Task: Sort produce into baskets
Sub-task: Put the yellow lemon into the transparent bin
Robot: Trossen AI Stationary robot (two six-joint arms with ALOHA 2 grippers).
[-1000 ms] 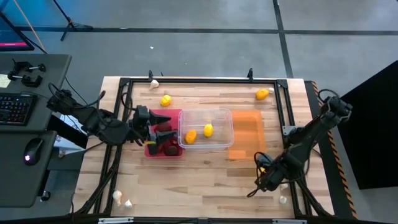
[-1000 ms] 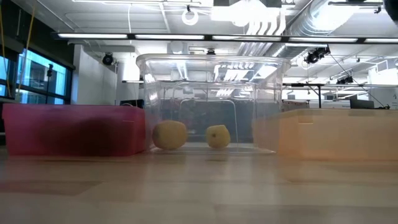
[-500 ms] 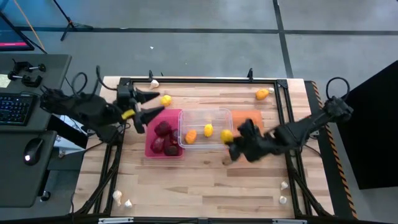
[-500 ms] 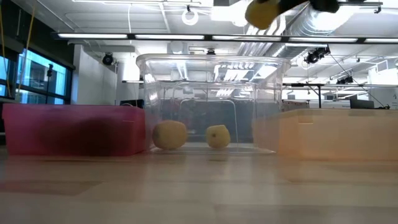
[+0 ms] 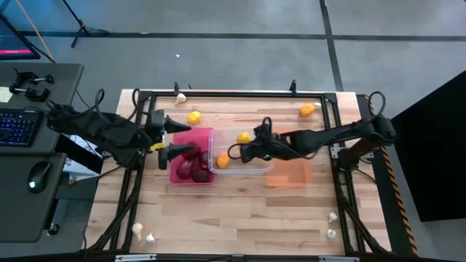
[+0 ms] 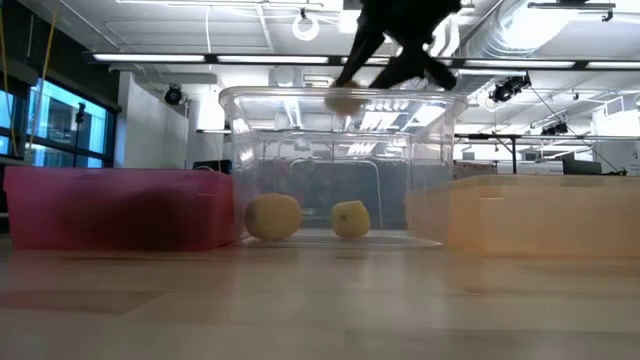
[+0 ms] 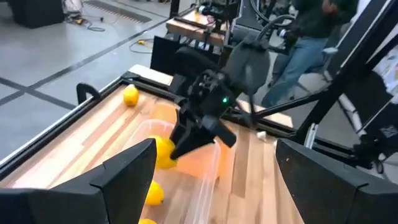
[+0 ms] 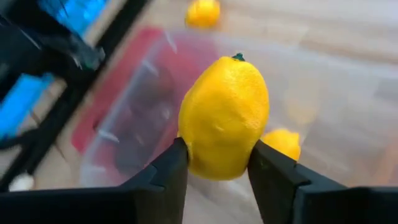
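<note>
From above, you see your right gripper (image 5: 245, 151) reaching over the clear basket (image 5: 256, 167), which sits between the red basket (image 5: 179, 177) and the orange basket (image 5: 293, 172). Two lemons lie in the clear basket, one (image 5: 223, 160) at its left side and another (image 5: 243, 137) near its far edge. Dark red lumps (image 5: 194, 165) sit in the red basket. Your left gripper (image 5: 175, 137) hovers over the red basket's left edge with its fingers spread and nothing between them. Loose lemons rest on the table (image 5: 233, 211), one (image 5: 194, 117) beyond the red basket and one (image 5: 306, 110) near the far right corner. Garlic bulbs (image 5: 143, 233) lie at the near left corner, with more (image 5: 332, 225) at the near right.

At table level, your right gripper (image 6: 385, 70) hangs over the clear basket's (image 6: 340, 165) rim, with a yellowish item (image 6: 345, 101) just below it. Two lemons (image 6: 273, 217) rest on the basket floor.

Through your left wrist camera, your own fingers (image 7: 124, 171) stand wide apart. Across the table the right gripper (image 7: 186, 146) holds a lemon (image 7: 163, 152) above the clear basket (image 7: 205, 180). A person (image 7: 311, 37) stands beyond the table.

Through your right wrist camera, the two fingers (image 8: 168, 177) pinch a lemon (image 8: 225, 118) firmly, above the clear basket (image 8: 155, 106).
</note>
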